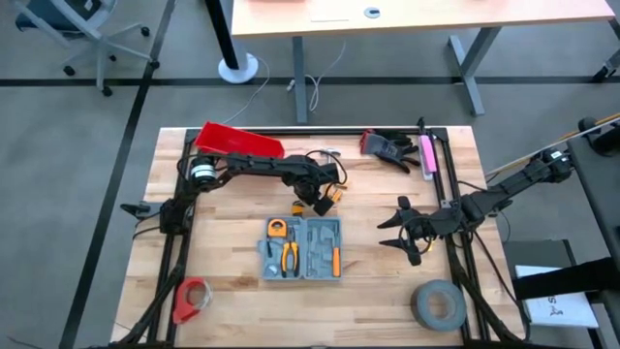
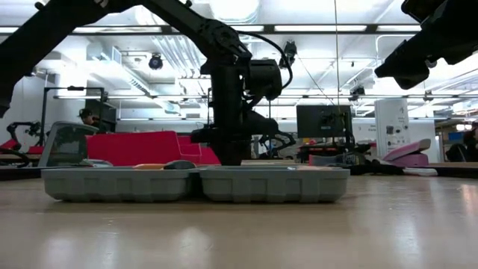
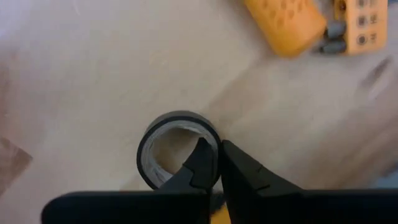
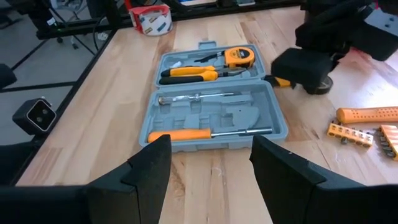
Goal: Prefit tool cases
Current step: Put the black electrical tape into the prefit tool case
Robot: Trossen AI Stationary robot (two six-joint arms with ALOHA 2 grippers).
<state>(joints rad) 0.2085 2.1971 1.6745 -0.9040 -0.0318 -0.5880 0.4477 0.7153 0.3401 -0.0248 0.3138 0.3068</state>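
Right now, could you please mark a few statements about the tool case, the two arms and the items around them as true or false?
1. The tool case lies open on the table. True.
2. The left gripper has its fingers closed on a small black tape roll. True.
3. The right gripper is holding the screwdriver. False: its fingers are apart and empty, and the orange-handled screwdriver lies in the case.
4. The tape measure sits in the case. True.
5. The large grey tape roll lies inside the red bin. False: it rests on the table near the right arm, far from the red bin.
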